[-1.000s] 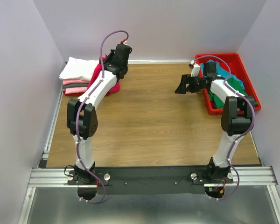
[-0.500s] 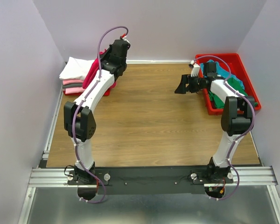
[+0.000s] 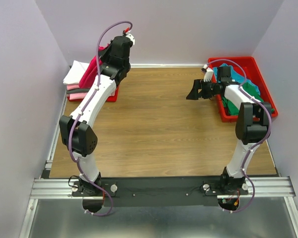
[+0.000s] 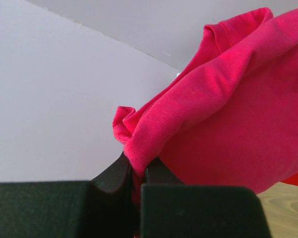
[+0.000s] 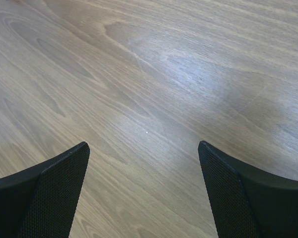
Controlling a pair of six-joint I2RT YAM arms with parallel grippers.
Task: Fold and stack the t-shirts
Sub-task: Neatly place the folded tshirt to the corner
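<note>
Pale walls (image 3: 188,29) ring a brown desk (image 3: 154,129), where the left pincer (image 4: 139,166) is clenched on the pink t-shirt (image 4: 228,109), high by the folded pile (image 3: 75,74) at the far left. The right pincer (image 5: 143,145) hangs open, empty. Stacking seems next: lower it softly onto the pile.

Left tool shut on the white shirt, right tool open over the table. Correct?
No. The left tool is shut on the crimson shirt, not the white one; the left wrist view shows it. The white shirt lies apart, at far left in the top view. The right tool is open over the table, as said.
</note>
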